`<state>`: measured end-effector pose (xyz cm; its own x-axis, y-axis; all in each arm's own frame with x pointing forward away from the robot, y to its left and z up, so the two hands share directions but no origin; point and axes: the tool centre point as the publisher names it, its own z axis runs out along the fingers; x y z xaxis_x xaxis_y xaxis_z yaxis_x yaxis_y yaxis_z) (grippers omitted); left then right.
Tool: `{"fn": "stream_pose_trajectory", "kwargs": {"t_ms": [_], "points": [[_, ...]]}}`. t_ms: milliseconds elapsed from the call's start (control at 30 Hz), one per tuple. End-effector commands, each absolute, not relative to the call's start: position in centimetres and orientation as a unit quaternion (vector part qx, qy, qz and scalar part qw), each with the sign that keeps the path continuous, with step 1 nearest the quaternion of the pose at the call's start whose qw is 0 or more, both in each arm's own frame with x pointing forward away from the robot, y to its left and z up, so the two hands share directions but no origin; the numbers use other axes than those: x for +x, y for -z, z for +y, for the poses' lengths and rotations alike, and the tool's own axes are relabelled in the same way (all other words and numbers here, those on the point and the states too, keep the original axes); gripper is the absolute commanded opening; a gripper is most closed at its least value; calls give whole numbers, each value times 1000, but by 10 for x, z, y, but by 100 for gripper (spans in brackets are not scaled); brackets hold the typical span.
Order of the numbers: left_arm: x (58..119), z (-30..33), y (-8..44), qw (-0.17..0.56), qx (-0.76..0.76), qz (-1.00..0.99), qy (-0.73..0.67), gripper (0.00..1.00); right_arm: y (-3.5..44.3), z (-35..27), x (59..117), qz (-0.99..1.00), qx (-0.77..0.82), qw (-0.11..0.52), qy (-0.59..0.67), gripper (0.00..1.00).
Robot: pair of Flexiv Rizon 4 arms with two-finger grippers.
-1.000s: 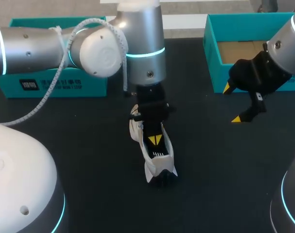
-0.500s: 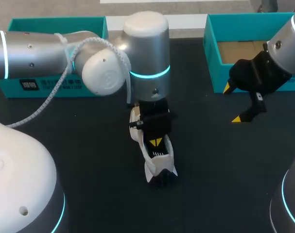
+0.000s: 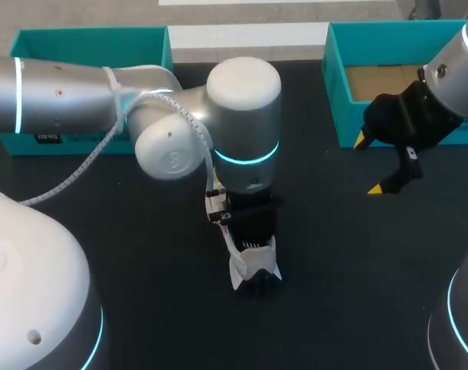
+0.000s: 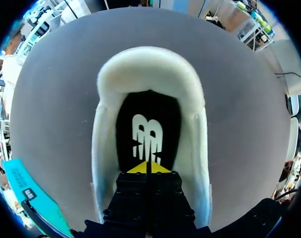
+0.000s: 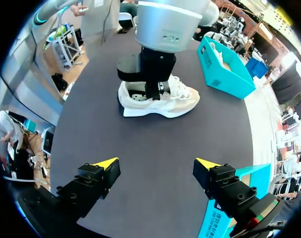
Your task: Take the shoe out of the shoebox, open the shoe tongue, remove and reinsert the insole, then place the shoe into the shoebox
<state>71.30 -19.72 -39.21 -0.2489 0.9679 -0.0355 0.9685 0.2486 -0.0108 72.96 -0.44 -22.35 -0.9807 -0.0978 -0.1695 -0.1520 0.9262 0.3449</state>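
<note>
A: What is changed?
B: Left pincer [image 4: 147,167] is driven lower into the shoe [image 3: 245,262], tips closed together on the insole [image 4: 148,116]. Shoe is stood on the worktop [image 3: 156,247], outside the shoebox [image 3: 338,92]. Placing the shoe into the shoebox is expected next.

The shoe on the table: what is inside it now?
Inside the shoe lies a black insole with a white logo. The left claw, tips together, reaches in over it. Its body covers the rest.
</note>
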Motion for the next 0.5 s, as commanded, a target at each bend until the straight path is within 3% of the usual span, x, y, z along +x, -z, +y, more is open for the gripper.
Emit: {"fn": "stream_pose_trajectory", "kwargs": {"t_ms": [33, 500], "points": [[706, -192, 373, 36, 613, 789, 10, 0, 225, -4, 730, 979, -63, 75, -180, 100], [685, -213, 395, 43, 629, 776, 13, 0, 225, -4, 730, 979, -63, 75, -180, 100]]}}
